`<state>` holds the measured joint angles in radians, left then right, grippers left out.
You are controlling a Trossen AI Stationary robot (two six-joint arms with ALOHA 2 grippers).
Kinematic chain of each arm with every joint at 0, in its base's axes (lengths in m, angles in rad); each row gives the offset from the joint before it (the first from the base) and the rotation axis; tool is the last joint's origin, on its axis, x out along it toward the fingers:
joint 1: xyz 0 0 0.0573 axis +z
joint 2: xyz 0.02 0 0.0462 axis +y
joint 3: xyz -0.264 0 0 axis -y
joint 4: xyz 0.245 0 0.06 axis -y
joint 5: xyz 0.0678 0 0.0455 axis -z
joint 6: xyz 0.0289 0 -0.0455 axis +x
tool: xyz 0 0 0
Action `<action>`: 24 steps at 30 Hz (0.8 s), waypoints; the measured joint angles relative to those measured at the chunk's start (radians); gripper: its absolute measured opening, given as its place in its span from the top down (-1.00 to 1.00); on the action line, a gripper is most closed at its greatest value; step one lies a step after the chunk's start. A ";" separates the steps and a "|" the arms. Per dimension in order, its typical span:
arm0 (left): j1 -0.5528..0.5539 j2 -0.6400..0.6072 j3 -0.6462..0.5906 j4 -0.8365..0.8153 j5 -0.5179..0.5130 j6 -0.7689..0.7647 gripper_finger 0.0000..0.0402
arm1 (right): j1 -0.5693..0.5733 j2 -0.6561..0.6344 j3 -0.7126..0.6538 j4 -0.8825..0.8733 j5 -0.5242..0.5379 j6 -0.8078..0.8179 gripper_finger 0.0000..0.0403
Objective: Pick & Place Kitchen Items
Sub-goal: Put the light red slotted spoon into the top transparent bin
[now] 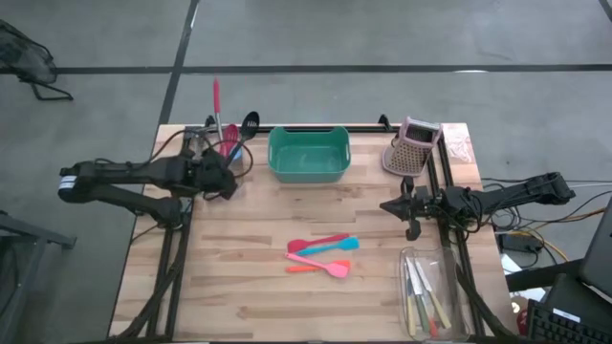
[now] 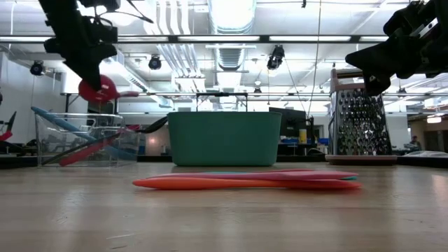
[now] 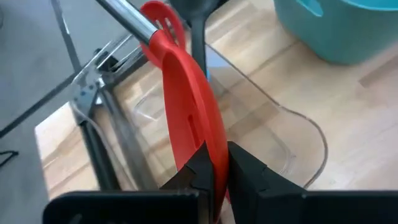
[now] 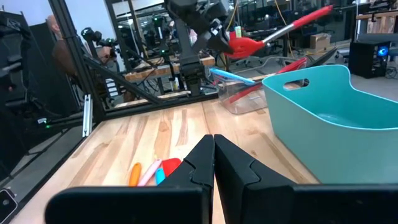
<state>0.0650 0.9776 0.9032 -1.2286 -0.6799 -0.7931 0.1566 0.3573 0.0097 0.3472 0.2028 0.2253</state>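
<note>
Now the left pincer (image 3: pixel 214 171) is pinched on the flat head of a red slotted turner (image 3: pixel 189 106), held up off the table (image 1: pixel 249 287) at its far left corner, above a clear tray (image 3: pixel 273 134) that still carries other long utensils. The turner's metal shaft and red handle point away past the table's back edge, so the long end is free to swing. To do this step well, the arm should lift until the handle clears the black spoon (image 1: pixel 248 125) next to it, then lower the turner slowly into the clear tray below it, which is probably where it belongs (the task does not say). The grip sits on a thin, smooth blade, so a quick turn could let it pivot or slip between the fingers; a steady wrist matters more than speed.

The right pincer (image 4: pixel 213 158) waits with its fingers pressed together and nothing in them, near the table's right edge by the pinkish perforated holder (image 1: pixel 413 145). Four small silicone spatulas (image 1: pixel 323 255), red, pink, blue and orange, lie together mid-table, untouched, and pale-handled metal pieces (image 1: pixel 426 296) rest in another clear tray at the near right.
</note>
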 joint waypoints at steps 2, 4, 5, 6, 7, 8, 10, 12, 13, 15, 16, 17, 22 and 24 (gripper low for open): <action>-0.001 0.003 -0.022 0.032 0.007 0.014 0.86 | 0.000 0.000 0.000 0.000 0.000 0.000 0.96; -0.002 0.010 -0.050 0.036 0.038 0.004 0.86 | 0.000 0.000 0.000 0.000 0.000 0.000 0.96; -0.002 0.013 -0.063 0.037 0.046 -0.002 0.86 | 0.000 0.000 0.000 0.000 0.000 0.000 0.96; -0.002 0.017 -0.077 0.048 0.050 -0.006 0.86 | 0.000 0.000 0.000 0.000 0.000 0.000 0.96; -0.002 0.022 -0.091 0.057 0.051 -0.008 0.86 | 0.000 0.000 0.000 0.000 0.000 0.000 0.96; -0.002 0.026 -0.106 0.062 0.057 -0.009 0.85 | 0.000 0.000 0.000 0.000 0.000 0.000 0.96; -0.002 0.034 -0.135 0.077 0.086 -0.012 0.85 | 0.000 0.000 0.000 0.000 0.000 0.000 0.96; -0.002 0.038 -0.158 0.111 0.129 -0.010 0.85 | 0.000 0.000 0.000 0.000 0.000 0.000 0.96; -0.002 0.040 -0.170 0.123 0.147 -0.005 0.85 | 0.000 0.000 0.000 0.000 0.000 0.000 0.96; -0.003 0.042 -0.191 0.147 0.148 0.007 0.84 | 0.000 0.000 0.000 0.000 0.000 0.000 0.96; -0.002 0.042 -0.196 0.156 0.148 0.011 0.84 | 0.000 0.000 0.000 0.000 0.000 0.000 0.96; -0.002 0.041 -0.200 0.160 0.149 0.017 0.84 | 0.000 0.000 0.000 0.000 0.000 0.000 0.96; -0.002 0.040 -0.203 0.163 0.148 0.021 0.83 | 0.000 0.000 0.000 0.000 0.000 0.000 0.96; -0.002 0.040 -0.202 0.164 0.150 0.022 0.79 | 0.000 0.000 0.000 0.000 0.000 0.000 0.96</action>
<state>0.0628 1.0176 0.7010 -1.0645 -0.5297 -0.7708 0.1564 0.3573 0.0097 0.3471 0.2028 0.2253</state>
